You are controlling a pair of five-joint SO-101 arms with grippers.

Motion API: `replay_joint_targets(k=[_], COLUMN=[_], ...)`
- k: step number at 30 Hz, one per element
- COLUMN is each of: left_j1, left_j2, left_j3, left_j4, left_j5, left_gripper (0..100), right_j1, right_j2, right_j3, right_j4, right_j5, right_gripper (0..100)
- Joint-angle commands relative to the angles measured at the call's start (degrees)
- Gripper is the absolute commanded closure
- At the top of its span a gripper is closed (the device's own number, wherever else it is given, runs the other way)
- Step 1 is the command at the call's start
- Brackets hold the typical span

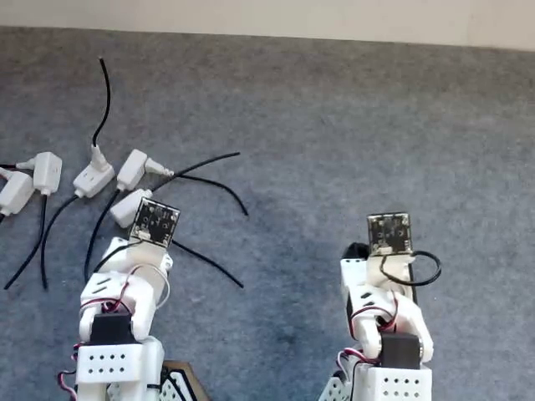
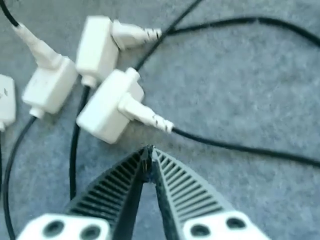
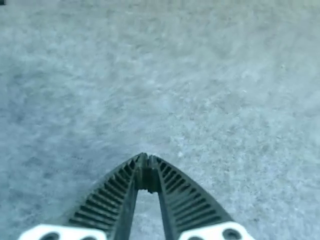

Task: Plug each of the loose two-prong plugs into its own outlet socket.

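Several white socket blocks with black cords lie on the grey carpet at the left. In the left wrist view the nearest block (image 2: pixel 105 107) has a white plug (image 2: pixel 145 114) seated in it. A second block (image 2: pixel 96 47) holds a plug (image 2: pixel 134 34), and a third block (image 2: pixel 49 86) holds another plug (image 2: pixel 36 46). My left gripper (image 2: pixel 149 152) is shut and empty, its tips just short of the nearest block (image 1: pixel 129 205). Two more white blocks (image 1: pixel 46 171) (image 1: pixel 15 192) lie farther left. My right gripper (image 3: pixel 146 159) is shut and empty over bare carpet.
Black cords (image 1: pixel 213 180) fan out from the blocks across the carpet, one (image 1: pixel 209 261) running beside the left arm (image 1: pixel 117 292). The right arm (image 1: pixel 384 284) stands at the lower right with a cable loop (image 1: pixel 422 269) on it. Open carpet spreads between the arms and beyond.
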Motion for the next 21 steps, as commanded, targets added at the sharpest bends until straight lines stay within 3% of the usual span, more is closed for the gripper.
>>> replay_joint_targets(k=[1, 7, 21], left_j1=[0.31, -0.04, 0.04], left_j2=[-0.75, -1.27, -0.92], left_j3=[1.19, 1.19, 1.19], left_j4=[3.96, 6.24, 6.24], left_j5=[0.09, -0.18, -0.18], left_gripper=[98, 98, 98], right_j1=[3.82, 5.14, 5.14], right_j2=[-0.31, -0.84, -0.48], right_j3=[8.66, 8.66, 8.66], right_j4=[2.86, 17.01, 16.13], right_j5=[-0.26, -0.26, -0.26], right_gripper=[99.4, 99.4, 99.4])
